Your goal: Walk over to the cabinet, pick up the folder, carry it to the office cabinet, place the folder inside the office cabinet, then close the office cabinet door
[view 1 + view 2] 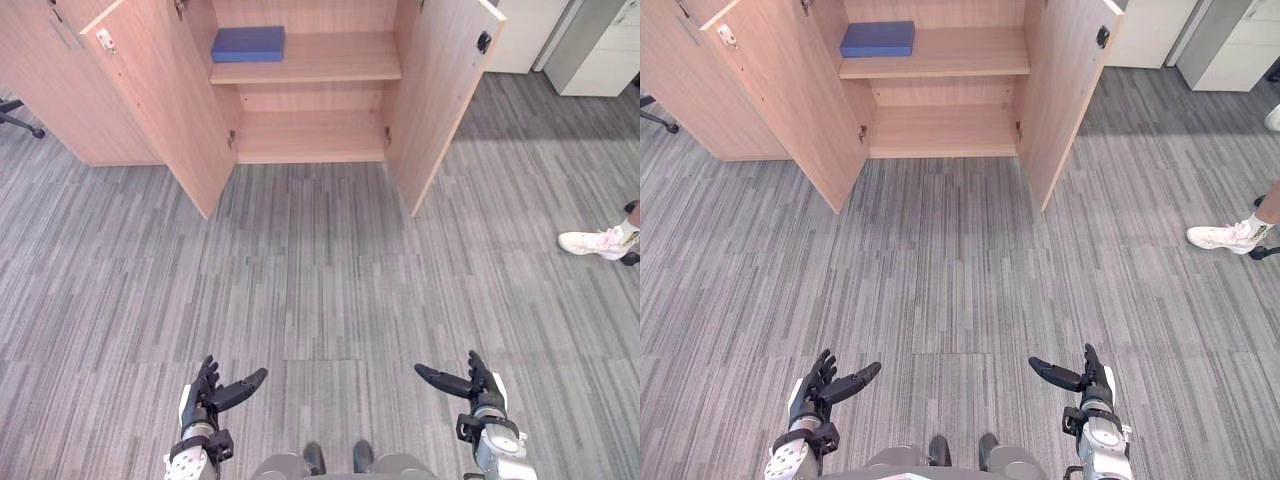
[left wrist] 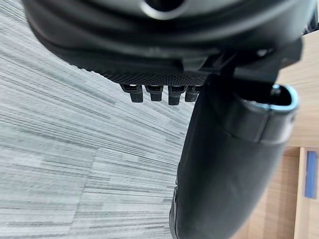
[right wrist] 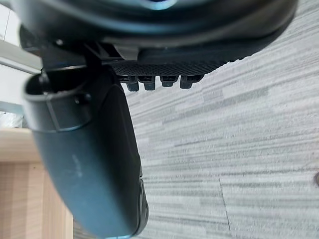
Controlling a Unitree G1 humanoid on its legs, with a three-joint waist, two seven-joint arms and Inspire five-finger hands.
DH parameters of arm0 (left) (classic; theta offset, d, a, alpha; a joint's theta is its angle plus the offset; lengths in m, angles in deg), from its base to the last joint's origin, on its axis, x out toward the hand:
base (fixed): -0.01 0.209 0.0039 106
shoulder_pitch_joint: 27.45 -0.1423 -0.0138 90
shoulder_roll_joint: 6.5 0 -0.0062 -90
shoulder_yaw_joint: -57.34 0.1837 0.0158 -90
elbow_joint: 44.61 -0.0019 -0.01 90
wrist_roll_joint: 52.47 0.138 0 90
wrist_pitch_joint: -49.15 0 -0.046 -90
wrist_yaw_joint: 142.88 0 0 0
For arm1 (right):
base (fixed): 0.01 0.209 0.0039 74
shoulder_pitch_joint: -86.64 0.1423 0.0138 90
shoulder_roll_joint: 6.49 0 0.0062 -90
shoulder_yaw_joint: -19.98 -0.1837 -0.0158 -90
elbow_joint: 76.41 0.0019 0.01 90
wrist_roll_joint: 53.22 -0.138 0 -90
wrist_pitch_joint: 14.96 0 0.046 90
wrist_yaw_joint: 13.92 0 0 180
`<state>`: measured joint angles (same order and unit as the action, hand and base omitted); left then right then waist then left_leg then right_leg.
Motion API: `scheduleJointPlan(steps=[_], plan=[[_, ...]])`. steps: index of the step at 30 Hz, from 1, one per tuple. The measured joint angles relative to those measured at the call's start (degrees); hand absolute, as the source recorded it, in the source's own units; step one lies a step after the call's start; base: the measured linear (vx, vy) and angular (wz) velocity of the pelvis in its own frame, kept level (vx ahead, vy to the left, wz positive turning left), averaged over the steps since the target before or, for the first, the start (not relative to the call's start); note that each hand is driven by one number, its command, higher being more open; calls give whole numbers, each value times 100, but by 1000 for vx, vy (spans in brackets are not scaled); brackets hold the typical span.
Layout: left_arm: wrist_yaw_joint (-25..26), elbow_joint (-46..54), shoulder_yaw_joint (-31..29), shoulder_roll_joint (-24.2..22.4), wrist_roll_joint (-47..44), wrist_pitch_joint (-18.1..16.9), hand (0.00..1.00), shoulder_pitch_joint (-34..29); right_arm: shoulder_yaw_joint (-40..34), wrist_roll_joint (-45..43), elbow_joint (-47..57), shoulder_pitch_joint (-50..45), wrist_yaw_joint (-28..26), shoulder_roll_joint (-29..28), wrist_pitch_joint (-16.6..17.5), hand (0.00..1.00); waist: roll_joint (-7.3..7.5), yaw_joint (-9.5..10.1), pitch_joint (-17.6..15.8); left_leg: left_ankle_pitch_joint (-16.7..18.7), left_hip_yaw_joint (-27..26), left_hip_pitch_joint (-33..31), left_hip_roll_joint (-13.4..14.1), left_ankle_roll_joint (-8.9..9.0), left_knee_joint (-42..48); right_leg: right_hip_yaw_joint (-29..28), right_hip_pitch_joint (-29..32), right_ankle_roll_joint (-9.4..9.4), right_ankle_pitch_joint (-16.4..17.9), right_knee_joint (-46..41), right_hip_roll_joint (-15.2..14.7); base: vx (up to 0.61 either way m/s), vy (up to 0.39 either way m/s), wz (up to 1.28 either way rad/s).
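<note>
A blue folder (image 1: 248, 44) lies flat on the left end of the upper shelf inside a light wooden cabinet (image 1: 305, 70) at the far side of the floor. Both cabinet doors stand wide open: the left door (image 1: 165, 100) and the right door (image 1: 440, 90). My left hand (image 1: 212, 393) and right hand (image 1: 472, 385) are low at the near edge, far from the cabinet, fingers straight, holding nothing. The left wrist view catches a strip of the folder (image 2: 311, 174) past my thumb.
Grey striped carpet runs between me and the cabinet. A person's white shoe (image 1: 598, 242) rests on the floor at the right. Pale cabinets (image 1: 600, 50) stand at the back right. A chair base (image 1: 20, 115) pokes in at the far left.
</note>
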<state>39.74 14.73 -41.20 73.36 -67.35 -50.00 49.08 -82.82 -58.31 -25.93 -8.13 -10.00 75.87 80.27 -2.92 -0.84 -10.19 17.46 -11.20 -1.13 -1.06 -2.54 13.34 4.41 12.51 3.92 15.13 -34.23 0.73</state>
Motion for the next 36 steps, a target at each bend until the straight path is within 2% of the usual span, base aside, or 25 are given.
scheduleJointPlan(steps=[2,5,7,9,10,11,12,13,15,16,18,20,21,23,25,26,27,28,30,31,32,33,34,35,36], plan=[[28,37,55,52,-3,1,100,-27,37,-38,31,-70,2,-5,-1,100,25,-19,-60,95,68,200,-52,-73,-3,273,364,-118,209,-806,-201,161,37,15],[121,148,227,189,-3,0,100,14,107,-53,124,-97,40,-4,-3,100,4,-90,-162,254,308,616,4,-70,-168,574,967,-155,448,-703,-405,355,-4,34],[128,147,237,165,-4,-5,100,202,165,-76,156,5,44,88,-1,100,-206,-191,-304,252,460,901,344,-61,-425,792,1396,-263,247,-53,-279,508,-117,56],[129,140,238,217,-3,-30,100,362,263,-195,229,-2,47,106,7,100,-204,-194,-329,256,550,1173,560,242,-600,843,1631,-240,-793,1331,-164,600,-148,48],[132,135,241,250,-2,-37,100,382,326,-206,271,-68,57,117,13,100,-134,-225,-304,352,600,1369,592,480,-628,861,1552,-379,-1999,1867,-179,686,-179,25],[143,25,235,175,-1,-43,100,465,327,-207,250,34,84,187,-13,100,-309,-175,-324,361,563,1474,884,688,-498,1020,1579,-695,-2101,1488,-58,801,-224,36],[100,1,285,191,20,-45,100,582,290,-209,336,131,109,143,-2,100,-213,-275,-324,10,580,1309,862,1090,-148,1049,1596,-700,-1652,1177,-170,638,-208,21],[101,2,319,159,19,-48,100,599,291,-208,366,175,105,157,-1,100,-192,-286,-339,-220,572,1245,854,1089,117,1059,1531,-715,-1535,1062,-209,621,-234,39],[67,-30,347,-11,17,-61,100,517,432,-209,438,177,86,174,32,100,-63,-280,-434,-1517,505,574,964,1118,2350,1039,540,-727,-1104,1428,-239,633,-240,15],[50,-29,346,-30,17,-94,100,481,449,-210,431,181,90,162,36,100,-62,-252,-458,-1394,412,325,1108,1074,3066,1015,236,-735,-1090,1641,-153,597,-182,-14],[1,-18,328,-17,15,-143,100,490,563,-234,434,253,94,50,105,100,27,-9,-572,-652,78,-696,1421,838,4616,834,-790,-776,-1064,2406,-1,536,-116,-31],[-22,-11,330,-18,7,-143,100,467,630,-264,431,316,91,43,115,100,116,110,-625,-380,-190,-1398,1414,619,4307,693,-1361,-766,-1048,2935,5,550,-46,-39],[-42,20,326,-14,-8,-134,100,416,631,-267,403,401,92,45,113,100,163,190,-653,-277,-359,-1848,1343,514,3473,505,-1620,-689,-962,3131,-20,589,11,-54],[-46,24,328,-13,-10,-117,100,350,620,-276,401,440,105,51,114,100,206,243,-678,-308,-326,-2094,1178,538,2536,353,-1772,-586,-819,3156,-108,454,81,-52],[-43,-7,330,-34,-11,-60,100,309,433,-276,343,425,130,32,112,100,261,305,-707,-896,-128,-2169,870,620,643,161,-2177,-353,-545,3218,-332,613,224,-58],[-18,-26,330,-29,-10,-55,100,288,403,-276,225,384,189,54,107,100,269,324,-658,-1722,-44,-2111,777,584,277,56,-2394,-195,-386,3285,-421,588,264,-59],[3,-33,322,-15,-9,-53,100,270,406,-275,167,367,209,50,103,100,312,328,-593,-2042,-44,-2088,700,341,321,-3,-2438,-144,-327,3278,-470,614,290,-34],[18,-54,256,4,0,-46,100,344,400,-271,145,308,215,4,98,100,444,254,-488,-1747,-87,-2178,519,137,551,-19,-2354,-135,-269,3030,-734,630,307,-4],[4,-24,253,-14,30,-47,100,452,320,-262,146,194,196,-30,59,100,457,220,-485,-1289,-170,-2067,408,-30,935,-106,-2056,-66,-229,1945,-917,618,298,3],[0,-29,260,-7,33,-37,100,432,297,-254,143,120,190,-94,35,100,492,199,-475,-1000,-243,-1714,288,-108,989,-161,-1787,141,-358,834,-1086,592,265,-6],[2,-30,277,30,35,-26,100,410,316,-246,138,77,171,-159,31,100,500,124,-471,-796,-262,-1267,181,-183,882,-252,-1354,583,-628,-527,-1236,581,236,-5],[10,-29,284,63,35,-16,100,406,335,-245,103,83,156,-191,31,100,496,98,-473,-721,-264,-1040,150,-212,807,-269,-1123,575,-619,-1188,-1272,546,169,-7],[22,-26,290,154,35,-17,100,396,469,-245,10,142,133,-233,15,100,492,69,-473,-648,-267,-545,136,-209,558,-178,-698,350,-453,-2098,-1285,506,96,-12],[40,-22,337,220,32,-26,100,392,615,-239,-15,156,101,-269,7,100,471,49,-465,-646,-266,-77,159,-209,192,78,-343,94,-277,-2353,-1234,585,78,-13],[47,-17,342,256,31,-44,100,388,678,-223,-10,158,90,-281,11,100,457,34,-462,-646,-266,124,187,-207,7,198,-171,30,-194,-2302,-1178,553,15,-3]])
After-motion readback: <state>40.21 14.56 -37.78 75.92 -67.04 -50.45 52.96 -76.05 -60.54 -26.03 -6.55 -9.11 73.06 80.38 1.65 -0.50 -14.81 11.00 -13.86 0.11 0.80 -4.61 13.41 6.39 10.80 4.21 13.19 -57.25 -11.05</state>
